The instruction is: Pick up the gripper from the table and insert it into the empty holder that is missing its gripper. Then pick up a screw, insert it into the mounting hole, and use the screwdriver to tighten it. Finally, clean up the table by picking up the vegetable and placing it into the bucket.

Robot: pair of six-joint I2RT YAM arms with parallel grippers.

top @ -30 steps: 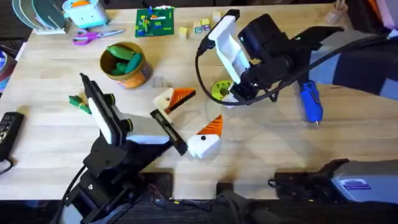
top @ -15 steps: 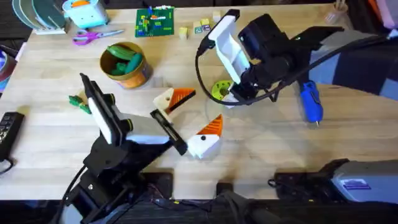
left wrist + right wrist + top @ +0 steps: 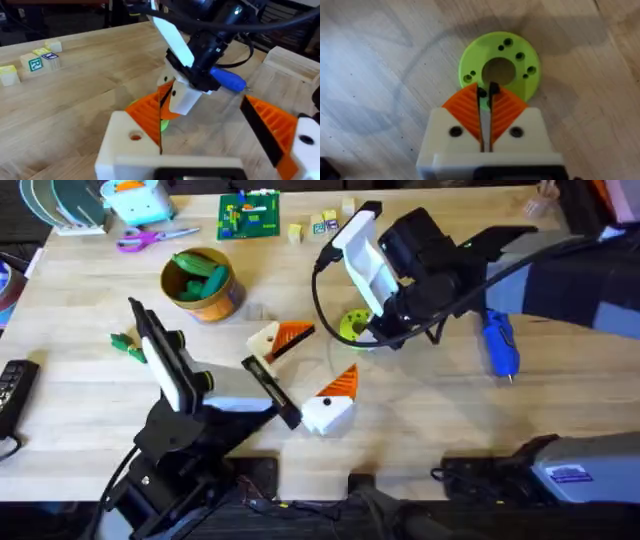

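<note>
My right gripper (image 3: 487,92) hangs tips-down over the lime-green disc (image 3: 520,62), pads shut with nothing seen between them. It also stands over the disc (image 3: 352,323) at centre table. My left gripper (image 3: 310,370) lies open just left of it. Its cream holder (image 3: 265,340) carries the orange gripper piece (image 3: 293,333), and the whiter finger (image 3: 328,410) has its own orange pad. The holder's mounting hole (image 3: 135,135) faces up. The blue screwdriver (image 3: 500,345) lies to the right. A green vegetable (image 3: 125,343) lies far left, below the yellow bucket (image 3: 215,305).
The bucket holds other green toy vegetables. Along the far edge lie purple scissors (image 3: 150,238), a green brick plate (image 3: 250,213) and letter blocks (image 3: 320,225). A black remote (image 3: 12,385) sits at the left edge.
The right arm has shifted slightly left and towards the near edge over the green disc. The left arm has not moved.
</note>
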